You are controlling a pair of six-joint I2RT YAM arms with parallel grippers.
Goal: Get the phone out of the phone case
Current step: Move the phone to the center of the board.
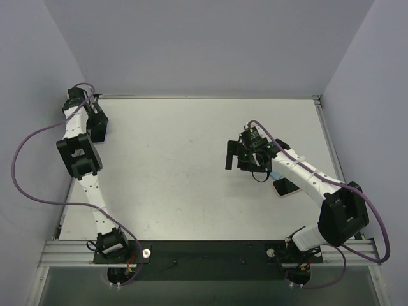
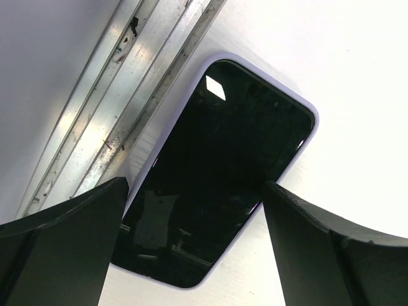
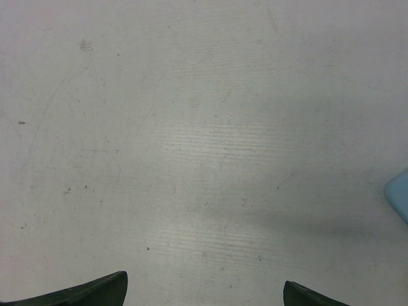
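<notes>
Lilac case (image 2: 155, 156) still on the phone (image 2: 223, 172), centre frame: nothing done.
Your left gripper (image 2: 194, 185) and right gripper (image 3: 204, 280) gape wide, empty.

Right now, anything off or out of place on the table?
Nothing spilled or broken. The cased phone lies screen up close beside the edge rail in the far left corner, under the open left gripper. What looks like a second phone sits partly under the right arm, next to a light blue item.

Black phone (image 2: 217, 172) flat in lilac case (image 2: 148, 164)
</notes>
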